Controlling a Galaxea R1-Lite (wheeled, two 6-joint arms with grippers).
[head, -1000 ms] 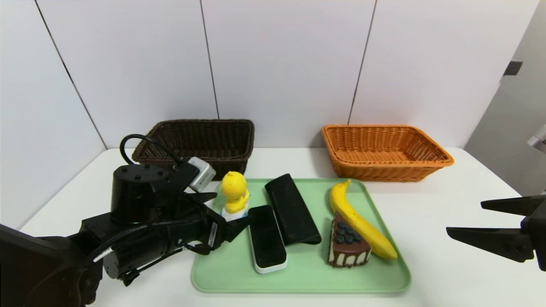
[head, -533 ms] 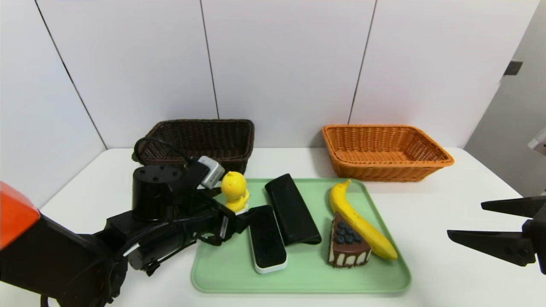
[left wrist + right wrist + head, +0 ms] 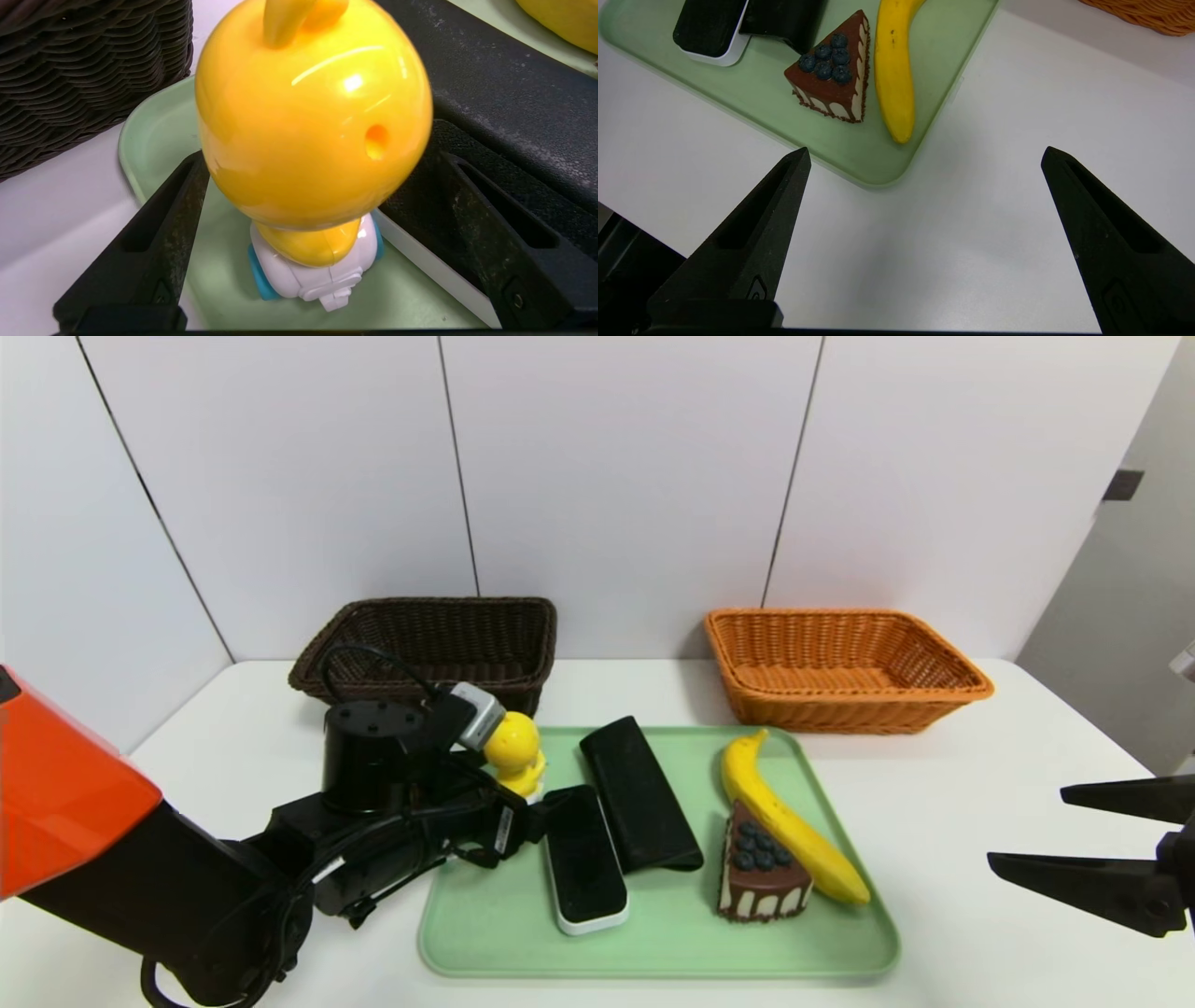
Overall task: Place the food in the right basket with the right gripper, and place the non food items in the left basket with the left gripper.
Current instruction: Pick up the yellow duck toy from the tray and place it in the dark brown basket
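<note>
Your left gripper point(image 3: 317, 186) is sitting spread wide around the small yellow plastic duck toy with blue wheels point(image 3: 312, 126): one finger point(image 3: 154, 242) each side of its white base, neither pad touching it, nothing gripped. In the head view that gripper point(image 3: 523, 803) is reaching in at the tray's far-left corner, with the duck point(image 3: 513, 751) standing upright between the fingers. Just past the far finger, the black-faced, white-rimmed oblong device point(image 3: 583, 859) is lying flat, and beyond it the flat black fabric case point(image 3: 639, 793). The dark brown woven rectangular basket point(image 3: 439, 639) is sitting behind the fingers, off the pale green plastic tray point(image 3: 672, 943).

Your right gripper point(image 3: 924, 158) is hanging over the white tabletop point(image 3: 994, 210), wide open, holding nothing; in the head view it point(image 3: 1069, 835) is well apart from the tray. Ahead of its fingertips the long yellow banana point(image 3: 894, 70) and the chocolate cake wedge with white drips and blueberries point(image 3: 833, 74) are lying side by side on the tray, touching. The orange woven rectangular basket point(image 3: 840, 663) is sitting farther off, behind the tray.
</note>
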